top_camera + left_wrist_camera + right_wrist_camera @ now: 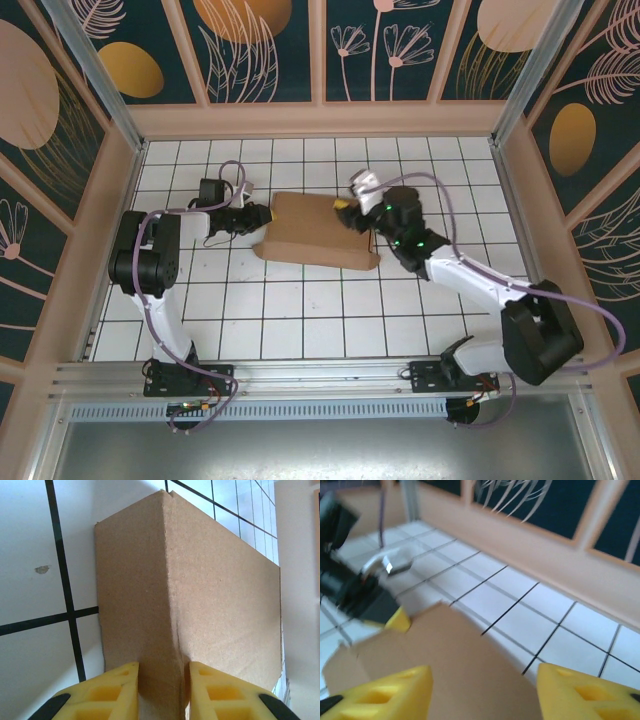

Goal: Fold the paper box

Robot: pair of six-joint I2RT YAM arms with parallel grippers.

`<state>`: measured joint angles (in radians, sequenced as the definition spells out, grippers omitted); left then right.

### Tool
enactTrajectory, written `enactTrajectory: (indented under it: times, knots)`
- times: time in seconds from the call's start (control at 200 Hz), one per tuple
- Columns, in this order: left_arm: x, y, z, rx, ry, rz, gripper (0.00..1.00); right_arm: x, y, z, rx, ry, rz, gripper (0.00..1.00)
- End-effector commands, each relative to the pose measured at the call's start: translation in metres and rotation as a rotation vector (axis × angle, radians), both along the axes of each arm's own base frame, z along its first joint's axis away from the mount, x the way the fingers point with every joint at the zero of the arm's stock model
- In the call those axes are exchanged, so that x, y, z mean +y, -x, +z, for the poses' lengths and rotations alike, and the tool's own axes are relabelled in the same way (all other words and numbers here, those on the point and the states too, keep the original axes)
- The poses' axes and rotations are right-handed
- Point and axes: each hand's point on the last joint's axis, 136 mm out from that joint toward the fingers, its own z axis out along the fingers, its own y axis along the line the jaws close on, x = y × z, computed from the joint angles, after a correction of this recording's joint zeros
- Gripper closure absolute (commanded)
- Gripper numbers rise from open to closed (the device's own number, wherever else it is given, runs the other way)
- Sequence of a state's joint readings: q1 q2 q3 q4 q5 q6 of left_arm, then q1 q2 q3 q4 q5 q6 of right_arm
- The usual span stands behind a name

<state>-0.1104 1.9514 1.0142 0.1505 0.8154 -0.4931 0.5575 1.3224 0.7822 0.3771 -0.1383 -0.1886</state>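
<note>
The paper box (315,232) is plain brown cardboard, partly folded, lying in the middle of the white tiled table. My left gripper (264,215) reaches in from the left and is shut on the box's left edge. In the left wrist view a creased, folded strip of the paper box (200,580) sits pinched between the yellow fingers (120,692). My right gripper (348,207) hovers at the box's far right corner. Its yellow fingers (385,695) stand wide apart above the flat brown panel (470,670), holding nothing. The right wrist view is blurred.
Wooden-framed patterned walls (320,118) close in the table at the back and sides. A metal rail (320,375) runs along the near edge by the arm bases. Bare white tiles (300,310) lie in front of the box. Purple cables loop over both arms.
</note>
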Motion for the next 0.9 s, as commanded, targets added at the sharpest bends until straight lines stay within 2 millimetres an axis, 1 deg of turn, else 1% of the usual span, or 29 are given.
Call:
enactTrajectory:
  times: [0.0,0.05,0.1,0.14,0.23,0.31,0.375,0.485,0.576,0.616,0.736,0.831,0.896]
  knots:
    - [0.009,0.013,-0.029,0.1,-0.008,-0.001,0.76,-0.023,0.005,-0.024,0.25,-0.229,-0.091,0.49]
    - [0.009,0.015,-0.032,0.112,0.007,-0.007,0.76,-0.045,-0.006,-0.03,0.331,-0.301,-0.204,0.48]
    - [0.008,0.016,-0.035,0.122,0.014,-0.011,0.76,-0.058,-0.014,-0.042,0.463,-0.356,-0.259,0.4]
    - [0.009,0.017,-0.037,0.129,0.016,-0.012,0.77,-0.066,-0.016,-0.055,0.559,-0.377,-0.284,0.31]
    - [0.011,0.017,-0.039,0.137,0.032,-0.006,0.78,-0.067,-0.012,-0.074,0.689,-0.413,-0.255,0.21]
    - [0.018,0.015,-0.039,0.139,0.05,0.014,0.78,-0.07,-0.01,-0.093,0.788,-0.433,-0.264,0.15]
    - [0.017,0.017,-0.04,0.144,0.061,0.01,0.77,-0.071,-0.009,-0.108,0.864,-0.47,-0.259,0.13]
    - [0.017,0.019,-0.046,0.16,0.065,0.006,0.78,-0.065,-0.008,-0.125,0.936,-0.511,-0.22,0.12]
    - [0.018,0.021,-0.05,0.171,0.06,0.005,0.78,-0.054,-0.01,-0.129,0.969,-0.555,-0.161,0.11]
    - [0.018,0.022,-0.051,0.174,0.061,0.003,0.79,-0.053,-0.012,-0.136,0.996,-0.561,-0.162,0.11]
    - [0.021,0.021,-0.053,0.178,0.056,0.011,0.8,-0.049,-0.018,-0.145,1.033,-0.612,-0.15,0.11]
    - [0.024,0.019,-0.052,0.178,0.067,0.016,0.8,-0.042,-0.02,-0.148,1.073,-0.681,-0.104,0.12]
    - [0.024,0.019,-0.054,0.183,0.067,0.018,0.8,-0.031,-0.021,-0.148,1.115,-0.729,-0.052,0.12]
